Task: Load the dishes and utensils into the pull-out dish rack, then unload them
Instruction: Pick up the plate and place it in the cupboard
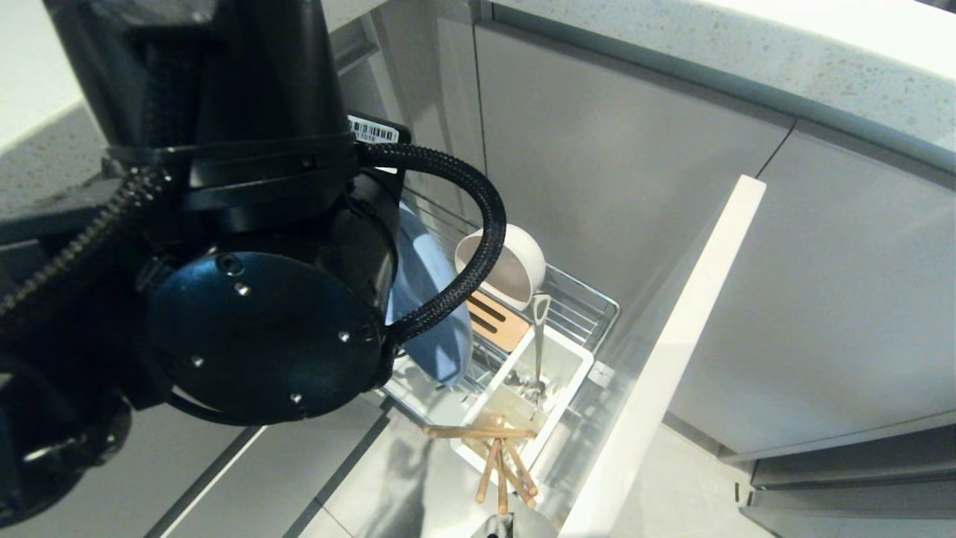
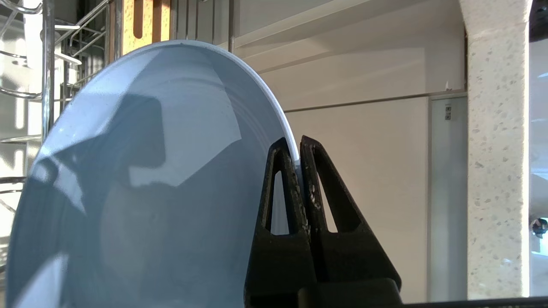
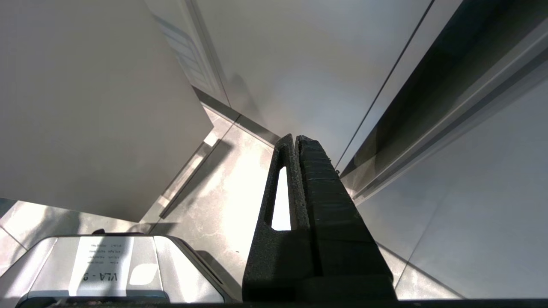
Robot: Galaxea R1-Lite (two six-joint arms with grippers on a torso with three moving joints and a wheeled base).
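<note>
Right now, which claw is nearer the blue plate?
Left. The left claw is shut on the blue plate at its rim, over the dish rack. The right claw is shut on nothing, parked over the floor, plate nowhere in its view.

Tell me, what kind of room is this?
Most likely a home kitchen: a speckled countertop over flat cabinet fronts, with a pull-out dish rack holding a cream bowl and blue plate.

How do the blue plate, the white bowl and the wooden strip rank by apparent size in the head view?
1. Blue plate, though the arm hides part of it.
2. White bowl, partly behind the cable.
3. Wooden strip, only a short stretch showing.
All three sit close together in the rack, so nearness hardly skews this.
</note>
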